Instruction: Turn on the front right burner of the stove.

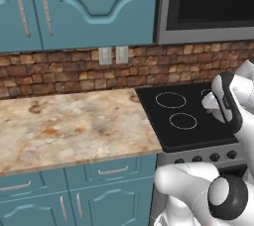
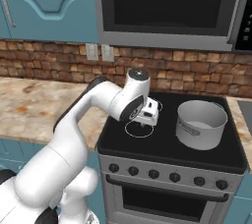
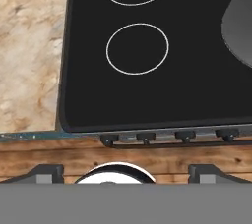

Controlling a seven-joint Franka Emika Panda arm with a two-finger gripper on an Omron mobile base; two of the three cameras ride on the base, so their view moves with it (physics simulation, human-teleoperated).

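Between two stretches of marbled beige counter [image 1: 69, 126], the stove [image 2: 172, 142] is set under a dark-windowed microwave [image 2: 170, 7], its black glass top marked with thin white rings and its grey front panel carrying a row of small black knobs [image 2: 174, 177]. No brand, label or legible writing can be made out on it (the panel is too small to read). A grey metal pot [image 2: 201, 124] is seen standing on the right side of the cooktop. The gripper [image 2: 147, 115] is held short of the left rings, apart from the knobs; its fingertips [image 3: 44, 173] are seen spread wide, with nothing between them. Behind, a brick backsplash [image 1: 59, 74] with two wall outlets [image 1: 113, 55] is shown, and teal cabinets [image 1: 84, 7] above and below.
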